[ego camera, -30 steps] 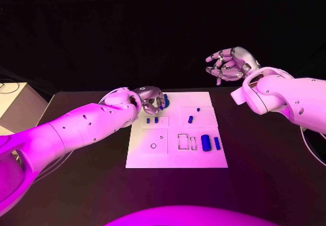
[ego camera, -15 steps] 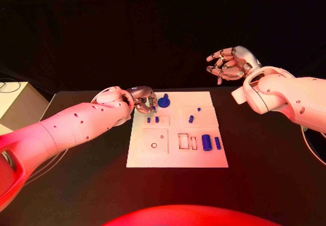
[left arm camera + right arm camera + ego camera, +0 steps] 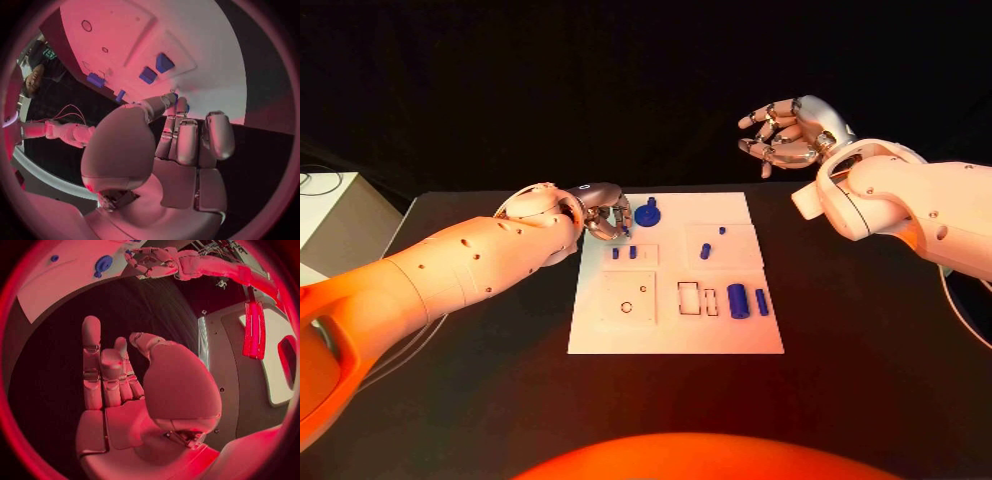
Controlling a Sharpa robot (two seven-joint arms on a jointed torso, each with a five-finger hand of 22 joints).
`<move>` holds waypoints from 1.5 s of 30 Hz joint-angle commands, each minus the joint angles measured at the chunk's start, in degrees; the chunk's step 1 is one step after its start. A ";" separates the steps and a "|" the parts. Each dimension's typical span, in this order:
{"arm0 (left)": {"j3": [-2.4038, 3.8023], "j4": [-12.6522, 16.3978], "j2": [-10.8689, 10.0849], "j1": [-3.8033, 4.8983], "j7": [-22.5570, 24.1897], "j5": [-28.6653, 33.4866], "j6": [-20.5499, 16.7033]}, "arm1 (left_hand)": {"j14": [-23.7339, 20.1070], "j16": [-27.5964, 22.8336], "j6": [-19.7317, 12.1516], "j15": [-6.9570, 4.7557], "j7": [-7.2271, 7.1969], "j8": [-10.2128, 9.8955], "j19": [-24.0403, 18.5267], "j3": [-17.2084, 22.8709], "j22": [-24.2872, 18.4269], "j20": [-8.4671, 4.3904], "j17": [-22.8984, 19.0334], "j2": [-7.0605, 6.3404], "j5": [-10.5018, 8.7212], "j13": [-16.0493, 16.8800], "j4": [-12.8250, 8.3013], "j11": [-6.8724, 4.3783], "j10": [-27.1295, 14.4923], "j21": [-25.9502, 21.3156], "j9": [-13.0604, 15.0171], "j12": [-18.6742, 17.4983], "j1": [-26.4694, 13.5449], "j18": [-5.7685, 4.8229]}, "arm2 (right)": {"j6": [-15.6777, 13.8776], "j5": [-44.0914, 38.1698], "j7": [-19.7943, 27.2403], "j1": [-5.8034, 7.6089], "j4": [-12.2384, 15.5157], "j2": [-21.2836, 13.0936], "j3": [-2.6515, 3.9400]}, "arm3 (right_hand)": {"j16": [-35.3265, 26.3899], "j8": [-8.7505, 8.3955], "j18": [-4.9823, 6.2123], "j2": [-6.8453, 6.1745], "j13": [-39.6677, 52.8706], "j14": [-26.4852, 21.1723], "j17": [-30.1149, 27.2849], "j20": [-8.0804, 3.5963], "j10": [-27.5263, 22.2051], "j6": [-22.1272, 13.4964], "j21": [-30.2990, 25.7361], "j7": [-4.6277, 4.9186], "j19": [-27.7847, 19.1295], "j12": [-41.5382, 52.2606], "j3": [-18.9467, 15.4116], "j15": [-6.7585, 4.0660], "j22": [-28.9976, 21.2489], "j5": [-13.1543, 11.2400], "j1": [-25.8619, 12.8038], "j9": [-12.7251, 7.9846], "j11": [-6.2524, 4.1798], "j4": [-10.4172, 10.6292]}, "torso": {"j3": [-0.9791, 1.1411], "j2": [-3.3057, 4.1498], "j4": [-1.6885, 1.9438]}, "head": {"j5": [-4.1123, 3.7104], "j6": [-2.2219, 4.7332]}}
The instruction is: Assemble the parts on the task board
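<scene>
- Task board (image 3: 678, 340), a white plate, lies in the middle of the black table (image 3: 488, 390), with small blue parts spread across it.
- Left hand (image 3: 600, 213) hangs over the board's 11 o'clock corner, fingers curled in; they appear to pinch a small blue part.
- A round blue part with a stem (image 3: 648, 215) sits on the board just beside that hand, toward 3 o'clock.
- Two short blue pegs (image 3: 623, 253) stand below it; a thick blue cylinder (image 3: 737, 302) and a slim one (image 3: 762, 303) lie at the board's 4 o'clock side.
- Right hand (image 3: 788, 133) is raised well beyond the board's 1 o'clock corner, fingers loosely bent and apart, holding nothing.
</scene>
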 commanded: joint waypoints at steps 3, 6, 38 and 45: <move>0.04 0.04 0.10 0.01 0.04 -0.19 1.25 | -0.09 0.18 0.40 0.40 0.09 -0.17 0.12 0.23 -0.04 0.36 -0.07 0.16 -0.17 -0.08 0.00 0.04 0.33 0.07 0.07 -0.16 -0.56 -0.25 | 0.28 -0.43 0.54 0.01 0.06 -0.01 0.02 | 0.28 0.34 0.69 -0.14 -0.04 0.38 0.06 -0.06 0.01 0.07 -0.39 -0.10 0.36 -0.22 0.10 0.19 -0.04 0.28 -0.64 0.04 -0.28 0.04 | 0.03 -0.05 0.06 | -0.08 -0.12; 0.03 0.12 0.10 0.01 0.11 -0.11 1.69 | -0.09 0.18 0.40 0.40 0.09 -0.17 0.12 0.23 -0.04 0.36 -0.07 0.16 -0.17 -0.08 0.00 0.04 0.33 0.07 0.07 -0.16 -0.56 -0.25 | 0.28 -0.43 0.55 0.01 0.03 -0.01 0.02 | 0.28 0.34 0.69 -0.14 -0.04 0.38 0.06 -0.06 0.01 0.07 -0.39 -0.10 0.36 -0.22 0.10 0.19 -0.04 0.28 -0.64 0.04 -0.28 0.04 | 0.02 -0.06 0.05 | -0.04 -0.12; -0.45 -1.19 1.94 0.00 -0.24 -0.30 4.02 | -0.16 0.14 0.55 0.42 0.09 -0.20 -0.04 0.28 -0.26 0.40 -0.20 0.27 -0.21 -0.09 -0.03 0.05 0.56 -0.11 0.12 -0.46 -0.62 -0.19 | 0.36 -0.43 0.52 0.01 0.10 0.11 0.02 | 0.20 0.33 0.68 -0.13 -0.17 0.42 0.11 -0.09 0.06 0.03 -0.53 -0.11 0.50 -0.30 0.11 0.17 -0.15 0.31 -0.63 0.03 -0.30 -0.02 | 0.02 0.00 0.06 | -0.34 -0.56; -0.64 -1.25 1.88 0.00 -0.99 -0.93 5.20 | -0.22 0.10 0.63 0.42 0.09 -0.19 -0.12 0.31 -0.38 0.42 -0.32 0.37 -0.27 -0.08 -0.05 0.04 0.66 -0.21 0.14 -0.57 -0.60 -0.16 | 0.37 -0.43 0.52 0.01 0.09 0.11 0.02 | 0.20 0.33 0.68 -0.13 -0.17 0.42 0.11 -0.09 0.06 0.03 -0.53 -0.11 0.50 -0.30 0.11 0.17 -0.15 0.31 -0.63 0.03 -0.30 -0.02 | 0.04 -0.05 0.05 | -0.32 -0.65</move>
